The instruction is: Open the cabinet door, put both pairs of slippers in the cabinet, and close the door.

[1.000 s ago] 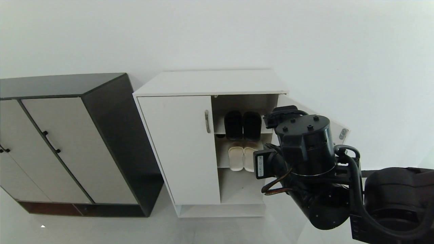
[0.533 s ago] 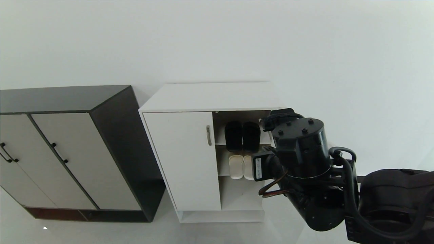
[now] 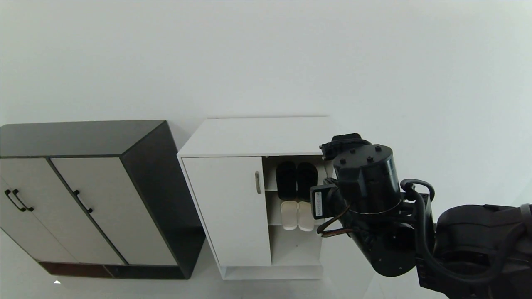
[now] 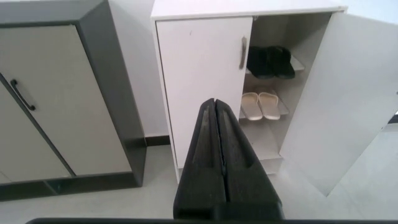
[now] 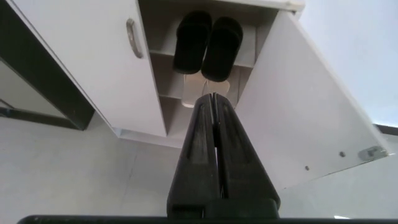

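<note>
The white cabinet (image 3: 257,135) stands with its left door (image 3: 226,207) shut and its right half open. Black slippers (image 3: 296,179) lie side by side on the upper shelf, white slippers (image 3: 297,215) on the shelf below. My right arm (image 3: 365,187) hangs in front of the cabinet's right side. The open right door (image 5: 305,112) swings outward beside my right gripper (image 5: 213,99), which is shut and empty, off the cabinet front, pointing at the shelves. My left gripper (image 4: 216,104) is shut and empty too, farther back, facing the shut door (image 4: 199,81). The black slippers (image 4: 272,61) and white slippers (image 4: 261,106) show inside.
A dark cabinet (image 3: 83,137) with three grey doors stands left of the white one, almost touching it. A plain white wall is behind both. Bare grey floor (image 4: 149,186) lies in front. The open door (image 4: 348,93) juts into the space at the right.
The head camera has moved: both cabinets now sit lower and look smaller. The slippers lie as before and both grippers stay shut.
</note>
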Controlling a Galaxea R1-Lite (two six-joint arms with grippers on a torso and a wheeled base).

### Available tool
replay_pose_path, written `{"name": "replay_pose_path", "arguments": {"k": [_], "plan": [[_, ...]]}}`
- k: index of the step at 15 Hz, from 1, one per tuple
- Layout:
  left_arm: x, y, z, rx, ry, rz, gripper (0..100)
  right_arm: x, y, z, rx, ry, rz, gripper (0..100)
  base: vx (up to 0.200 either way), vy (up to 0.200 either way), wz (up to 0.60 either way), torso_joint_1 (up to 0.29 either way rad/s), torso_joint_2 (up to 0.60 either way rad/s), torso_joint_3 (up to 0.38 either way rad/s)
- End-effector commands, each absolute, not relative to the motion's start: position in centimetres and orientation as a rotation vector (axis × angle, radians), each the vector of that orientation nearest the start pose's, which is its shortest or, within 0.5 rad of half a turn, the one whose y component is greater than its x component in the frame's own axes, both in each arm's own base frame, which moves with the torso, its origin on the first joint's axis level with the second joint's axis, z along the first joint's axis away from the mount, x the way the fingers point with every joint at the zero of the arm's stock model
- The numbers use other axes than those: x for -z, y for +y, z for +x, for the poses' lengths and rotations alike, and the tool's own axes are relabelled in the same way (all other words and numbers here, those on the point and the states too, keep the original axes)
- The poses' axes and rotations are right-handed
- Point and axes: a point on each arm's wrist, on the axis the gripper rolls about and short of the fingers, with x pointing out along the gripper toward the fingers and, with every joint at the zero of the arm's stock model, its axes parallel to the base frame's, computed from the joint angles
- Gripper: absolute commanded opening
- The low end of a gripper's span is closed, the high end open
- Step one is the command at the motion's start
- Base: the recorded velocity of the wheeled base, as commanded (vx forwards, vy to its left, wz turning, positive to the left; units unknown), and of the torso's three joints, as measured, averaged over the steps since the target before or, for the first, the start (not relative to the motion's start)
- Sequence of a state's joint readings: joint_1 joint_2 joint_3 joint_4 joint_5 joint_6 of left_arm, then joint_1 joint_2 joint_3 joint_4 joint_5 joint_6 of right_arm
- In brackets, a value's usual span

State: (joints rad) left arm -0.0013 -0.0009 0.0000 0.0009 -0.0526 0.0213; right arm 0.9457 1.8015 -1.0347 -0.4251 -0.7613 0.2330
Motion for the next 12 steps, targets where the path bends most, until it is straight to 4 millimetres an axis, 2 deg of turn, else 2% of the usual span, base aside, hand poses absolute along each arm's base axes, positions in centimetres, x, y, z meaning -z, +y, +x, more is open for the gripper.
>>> {"name": "replay_pose_path", "arguments": {"k": [1,3,9,11,12], "plan": [[-7.5,-0.1,-2.3,0.054,0.001,0.021,0,-19.2,26.4,21.1,-0.151,0.246,-0.028,0,0.000,0.000,0.00,0.090,-0.21,-0.110],[-7.5,-0.1,-2.3,0.054,0.001,0.021,0,-19.1,26.4,21.3,-0.161,0.250,-0.026,0,0.000,0.000,0.00,0.016,-0.03,-0.025],[-7.5,-0.1,-2.3,0.054,0.001,0.023,0,-19.1,26.1,21.7,-0.156,0.253,-0.023,0,0.000,0.000,-0.60,0.010,-0.01,-0.003],[-7.5,-0.1,-2.3,0.052,0.001,0.023,0,-19.0,25.5,23.3,-0.113,0.239,-0.004,0,0.000,0.000,-0.60,0.010,0.00,-0.002],[-7.5,-0.1,-2.3,0.054,0.001,0.023,0,-18.9,25.2,23.9,-0.095,0.235,-0.001,0,0.000,0.000,0.00,0.000,0.00,0.000]]}}
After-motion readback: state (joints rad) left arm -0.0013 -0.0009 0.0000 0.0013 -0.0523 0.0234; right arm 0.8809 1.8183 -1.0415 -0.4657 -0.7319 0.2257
